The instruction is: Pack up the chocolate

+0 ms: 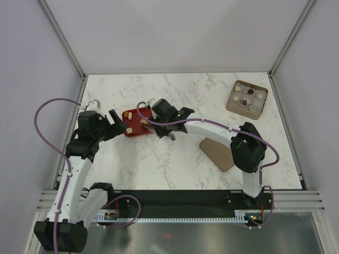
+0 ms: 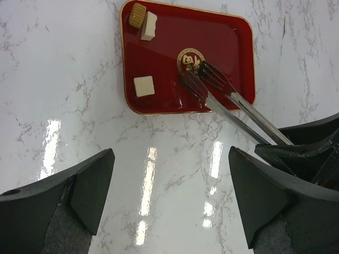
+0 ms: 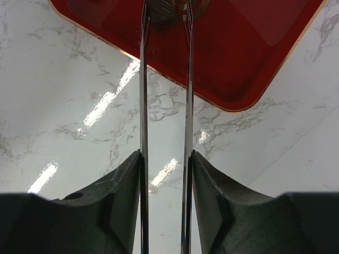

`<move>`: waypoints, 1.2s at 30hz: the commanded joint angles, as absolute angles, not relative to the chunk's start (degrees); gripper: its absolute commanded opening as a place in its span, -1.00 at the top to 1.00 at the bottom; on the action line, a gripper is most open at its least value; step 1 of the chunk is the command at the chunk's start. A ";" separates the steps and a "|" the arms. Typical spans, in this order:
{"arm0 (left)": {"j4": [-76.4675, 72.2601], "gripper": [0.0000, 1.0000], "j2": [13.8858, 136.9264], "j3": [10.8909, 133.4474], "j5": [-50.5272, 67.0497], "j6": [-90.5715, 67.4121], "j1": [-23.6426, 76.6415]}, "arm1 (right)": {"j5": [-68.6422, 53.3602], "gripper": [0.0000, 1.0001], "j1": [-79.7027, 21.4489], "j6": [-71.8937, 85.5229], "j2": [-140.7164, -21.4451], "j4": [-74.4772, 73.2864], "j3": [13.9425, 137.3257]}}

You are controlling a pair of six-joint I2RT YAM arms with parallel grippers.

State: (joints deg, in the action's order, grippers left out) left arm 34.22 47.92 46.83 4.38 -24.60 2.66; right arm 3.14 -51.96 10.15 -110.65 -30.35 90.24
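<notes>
My right claw is clamped on a pair of metal tongs, both arms squeezed between my fingers. My left claw hangs wide and empty just off the near edge of the red tray.

The chocolate left to pack sits on that tray: a ribbed tan piece touching a cream block in one corner, and a cream square apart from them near the edge. I judge these light and firm but smooth and easily scuffed, so they could squirt out of a hard pinch. Best to take one across its flat sides with the ridged tips, gently.

The left wrist view shows the tong tips empty over the gold emblem, beside the square. My right wrist view shows only the tong arms and a tray corner, no pieces at all. Only the top view shows the compartmented box, far right and partly filled, and the brown lid lying off it.
</notes>
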 commanded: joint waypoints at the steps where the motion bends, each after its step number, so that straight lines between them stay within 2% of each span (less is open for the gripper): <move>1: 33.57 -0.93 47.20 48.52 2.64 -23.99 2.64 | 7.73 0.04 -52.21 8.35 -110.48 -30.58 90.26; 17: 33.66 -0.93 45.79 48.25 1.67 -23.99 2.64 | 7.65 0.09 -52.21 8.35 -112.94 -29.88 91.93; 22: 33.75 -0.93 45.88 48.34 1.93 -24.08 2.64 | 8.70 0.24 -52.12 8.35 -111.98 -30.41 92.63; 29: 33.66 -0.93 45.70 48.16 1.76 -23.99 2.64 | 7.91 0.28 -51.42 9.84 -107.85 -35.59 95.18; 36: 33.57 -0.93 45.97 48.16 2.63 -24.17 2.64 | 7.91 0.29 -43.96 10.11 -102.31 -41.04 95.54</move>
State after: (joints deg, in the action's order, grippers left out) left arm 34.22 46.33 46.83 3.07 -24.60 2.66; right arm 6.79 -48.47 9.26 -108.18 -38.65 93.30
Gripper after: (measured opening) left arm 0.965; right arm 0.379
